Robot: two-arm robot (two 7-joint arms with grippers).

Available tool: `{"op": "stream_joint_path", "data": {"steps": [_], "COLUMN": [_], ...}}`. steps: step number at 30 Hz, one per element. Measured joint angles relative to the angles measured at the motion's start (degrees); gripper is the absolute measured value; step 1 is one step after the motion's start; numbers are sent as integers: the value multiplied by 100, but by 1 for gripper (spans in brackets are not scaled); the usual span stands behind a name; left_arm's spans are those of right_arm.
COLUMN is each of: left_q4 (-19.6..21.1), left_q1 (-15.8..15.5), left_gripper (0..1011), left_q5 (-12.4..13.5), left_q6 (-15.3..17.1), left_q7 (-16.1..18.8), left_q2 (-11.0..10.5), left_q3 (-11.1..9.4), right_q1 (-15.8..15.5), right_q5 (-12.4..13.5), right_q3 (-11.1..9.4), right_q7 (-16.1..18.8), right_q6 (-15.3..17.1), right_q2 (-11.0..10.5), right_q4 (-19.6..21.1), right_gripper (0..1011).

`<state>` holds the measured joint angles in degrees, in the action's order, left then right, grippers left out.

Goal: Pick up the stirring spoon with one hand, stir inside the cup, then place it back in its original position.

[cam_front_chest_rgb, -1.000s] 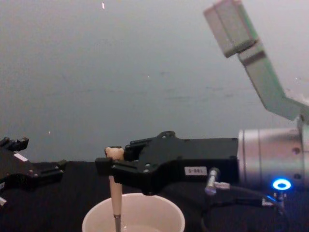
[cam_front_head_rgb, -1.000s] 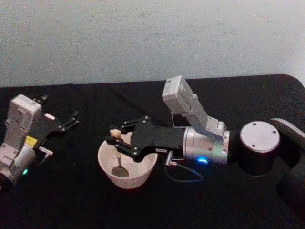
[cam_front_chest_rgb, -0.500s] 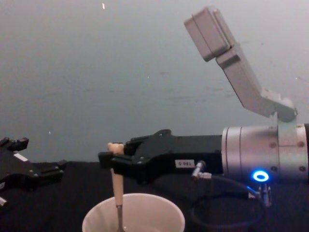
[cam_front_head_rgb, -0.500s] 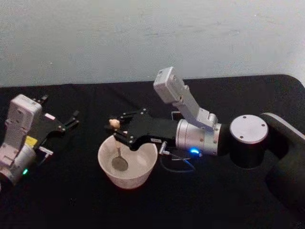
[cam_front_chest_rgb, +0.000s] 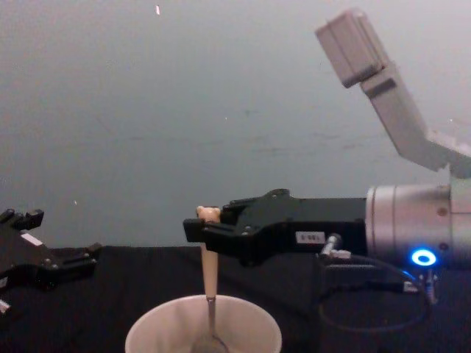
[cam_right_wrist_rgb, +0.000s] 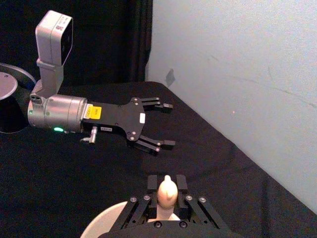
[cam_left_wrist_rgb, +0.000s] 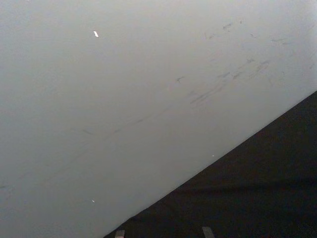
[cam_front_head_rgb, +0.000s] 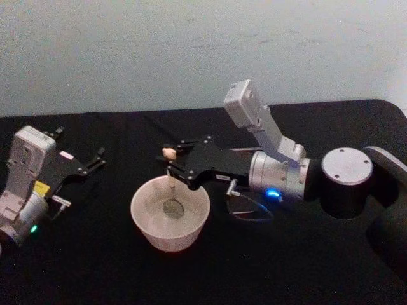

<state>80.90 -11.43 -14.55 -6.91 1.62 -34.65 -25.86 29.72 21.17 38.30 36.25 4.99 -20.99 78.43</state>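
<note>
Head view: black-clothed table (cam_front_head_rgb: 95, 267), pale wall (cam_front_head_rgb: 191, 51) behind; right gripper (cam_front_head_rgb: 169, 160) reaches in from the right, fingers clamped on stirring spoon (cam_front_head_rgb: 171, 185), bowl inside cup (cam_front_head_rgb: 146, 230); left gripper (cam_front_head_rgb: 79, 142) parked at left. Chest view: spoon approx. upright. Right wrist view: left fingers apart.
</note>
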Motion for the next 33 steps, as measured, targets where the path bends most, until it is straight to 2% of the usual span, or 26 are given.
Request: {"op": "stream_joint_path", "data": {"steps": [18,33], "left_q4": [0,0], "left_q1": [0,0], "left_gripper": [1001,1001], "left_q5": [0,0], "left_q6": [0,0], "left_q7": [0,0], "left_q2": [0,0], "left_q3": [0,0], "right_q1": [-311,-369], "right_q5": [247,492], "right_q3": [-83,-89], "right_q7": [261,246], "right_q6": [-78,-35], "right_q2": [-434,-508], "right_q4": [562,811], "right_gripper": [216,216]}}
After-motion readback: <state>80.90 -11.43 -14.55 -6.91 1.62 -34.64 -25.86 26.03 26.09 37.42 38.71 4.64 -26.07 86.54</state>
